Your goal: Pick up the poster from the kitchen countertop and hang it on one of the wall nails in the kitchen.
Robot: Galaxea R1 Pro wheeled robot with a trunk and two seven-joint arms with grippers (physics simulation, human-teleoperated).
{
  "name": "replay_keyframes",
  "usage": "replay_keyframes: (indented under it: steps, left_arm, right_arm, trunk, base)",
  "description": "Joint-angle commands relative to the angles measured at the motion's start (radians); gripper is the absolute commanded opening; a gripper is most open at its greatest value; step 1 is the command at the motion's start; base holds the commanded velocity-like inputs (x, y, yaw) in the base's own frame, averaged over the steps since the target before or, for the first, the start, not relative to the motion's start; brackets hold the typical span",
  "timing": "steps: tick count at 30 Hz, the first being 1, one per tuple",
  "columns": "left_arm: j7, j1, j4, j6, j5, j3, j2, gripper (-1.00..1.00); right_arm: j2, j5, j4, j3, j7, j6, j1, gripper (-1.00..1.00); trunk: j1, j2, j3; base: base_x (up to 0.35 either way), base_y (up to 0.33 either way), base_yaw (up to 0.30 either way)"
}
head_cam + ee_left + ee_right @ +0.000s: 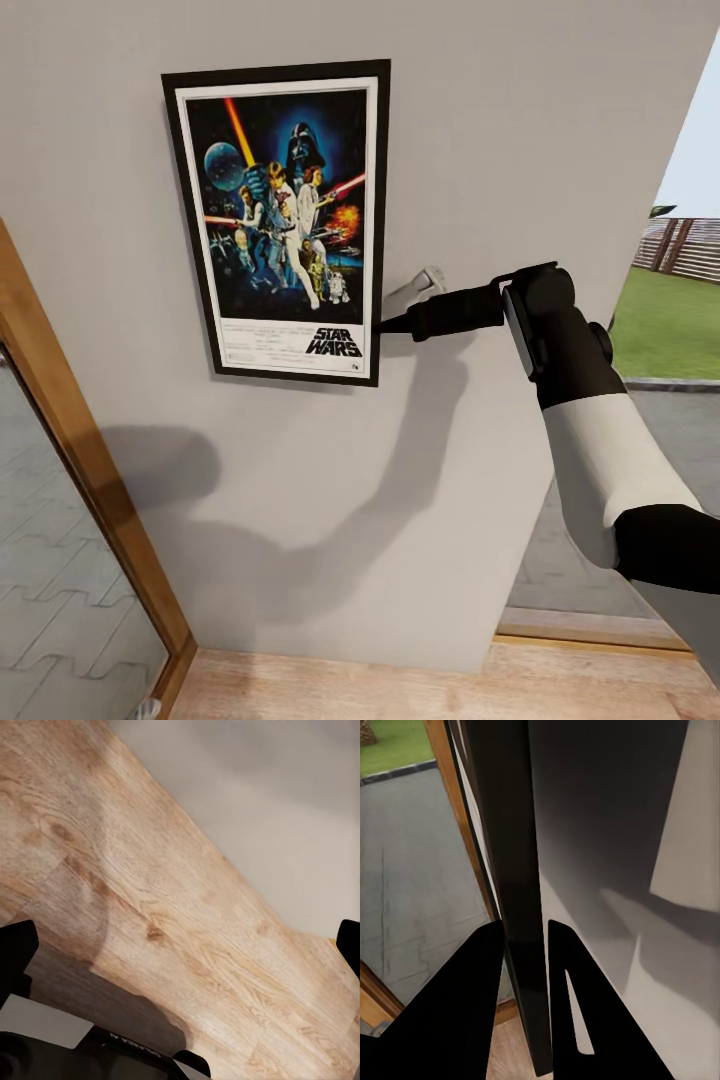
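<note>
Plain matte grey wall (pixel 480 120), pale wood-grain floor (pixel 150 900) below. Rectangular portrait Star Wars poster (pixel 285 220), thin black frame, white border, just off the wall, slightly tilted. Right jaws (pixel 526 937) clamped on frame's lower right edge. Left jaws spread, empty. Step: hanging. Next: confirm nail catch, then release gently.

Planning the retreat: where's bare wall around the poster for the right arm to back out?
Bare grey wall lies above, below and right of the poster. Crowded: its lower right edge, pinched by the right gripper. Wooden door frame bounds lower left.
</note>
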Motion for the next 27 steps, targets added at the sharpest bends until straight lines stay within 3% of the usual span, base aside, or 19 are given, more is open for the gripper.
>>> replay_keyframes:
  steps: [1,7,26,27]
  left_arm:
    - [-0.004,-0.001,-0.001,0.01,0.005,0.006,0.0,1.0]
    - [-0.004,-0.001,-0.001,0.01,0.005,0.006,0.0,1.0]
    - [-0.004,-0.001,-0.001,0.01,0.005,0.006,0.0,1.0]
    - [-0.004,-0.001,-0.001,0.01,0.005,0.006,0.0,1.0]
  right_arm:
    - [0.0,0.009,-0.001,0.0,0.011,0.008,-0.001,-1.0]
    - [0.0,0.01,-0.001,0.0,0.011,0.008,-0.001,-1.0]
    - [0.0,0.011,-0.001,0.0,0.011,0.008,-0.001,-1.0]
    - [0.0,0.011,-0.001,0.0,0.011,0.007,-0.001,1.0]
  trunk:
    - [0.001,-0.002,-0.002]
    - [0.001,-0.002,-0.002]
    - [0.001,-0.002,-0.002]
    - [0.001,-0.002,-0.002]
  base:
    - [0.0,0.0,0.0]
    - [0.134,0.0,0.0]
    - [0.001,0.0,0.0]
    - [0.0,0.0,0.0]
